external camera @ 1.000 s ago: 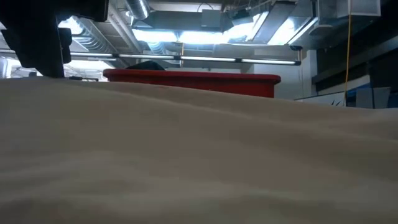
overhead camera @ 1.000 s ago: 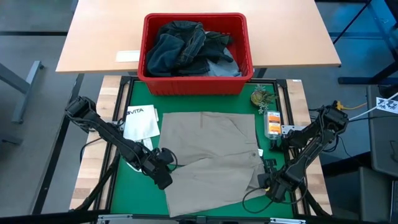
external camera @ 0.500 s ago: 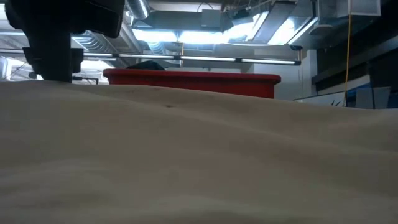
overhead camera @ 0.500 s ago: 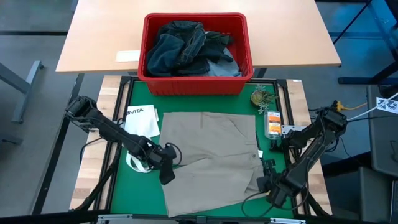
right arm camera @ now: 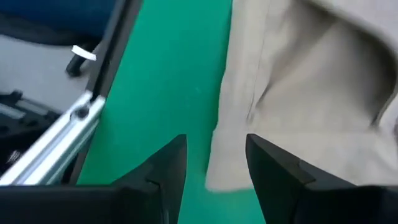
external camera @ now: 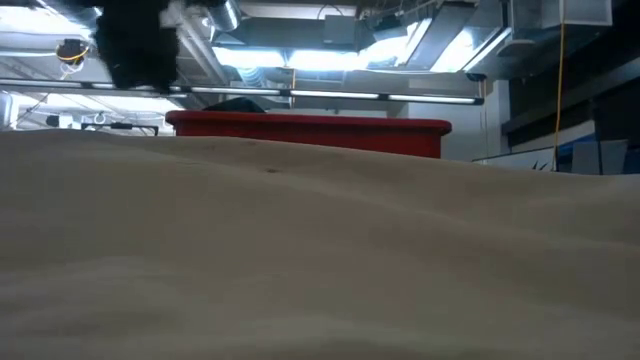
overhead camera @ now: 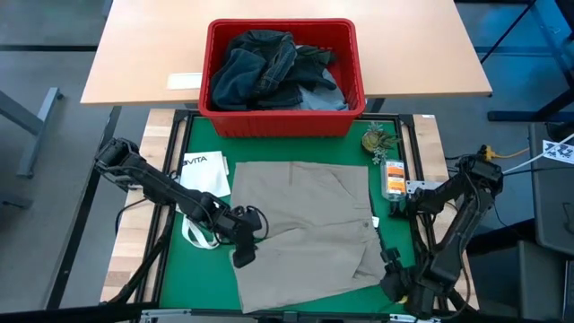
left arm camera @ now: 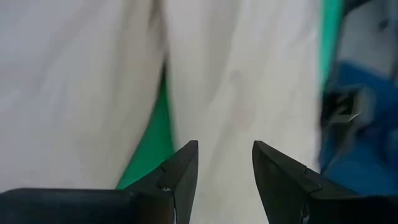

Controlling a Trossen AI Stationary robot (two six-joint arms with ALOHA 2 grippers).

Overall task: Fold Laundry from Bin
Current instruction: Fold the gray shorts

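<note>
Both arms are dark, built of slim jointed links with black cables looping beside them. The left gripper (left arm camera: pixel 224 171) and the right gripper (right arm camera: pixel 216 165) each end in two black, wedge-shaped fingers (left arm camera: pixel 283 180) tapering to blunt tips.

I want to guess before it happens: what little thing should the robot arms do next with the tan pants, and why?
Probably lower the open left gripper onto the left edge of the beige trousers and pinch it. The trousers lie spread on the green mat, unfolded, and both grippers, the right gripper too, are open and empty beside their edges.
</note>
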